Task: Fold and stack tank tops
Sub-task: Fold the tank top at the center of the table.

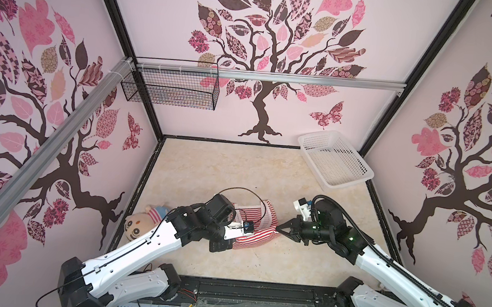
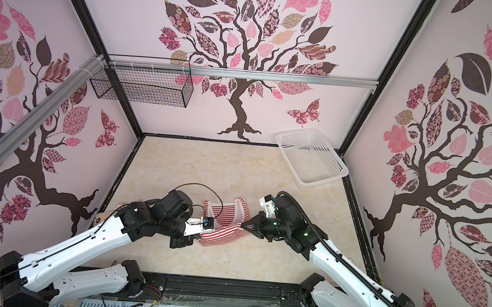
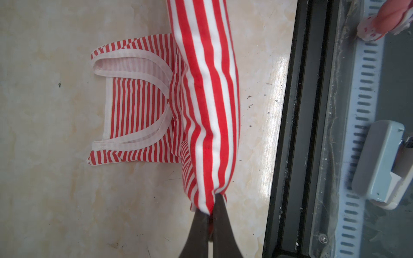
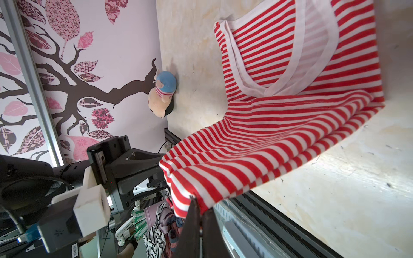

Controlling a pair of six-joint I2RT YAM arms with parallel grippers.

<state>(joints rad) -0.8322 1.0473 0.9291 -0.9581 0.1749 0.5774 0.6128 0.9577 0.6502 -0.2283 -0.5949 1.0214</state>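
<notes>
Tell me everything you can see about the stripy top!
The tank top is thin, soft-looking fabric in red and white stripes, with white trim around its scooped neck and armholes. Its strap end lies flat on the beige table. Its bottom edge is lifted off the table, stretched between the left pincer and the right pincer, each shut on one corner, so the cloth bends partway into a fold.

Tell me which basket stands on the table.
The white plastic basket, in the far right corner; the black wire basket hangs from the rail.
</notes>
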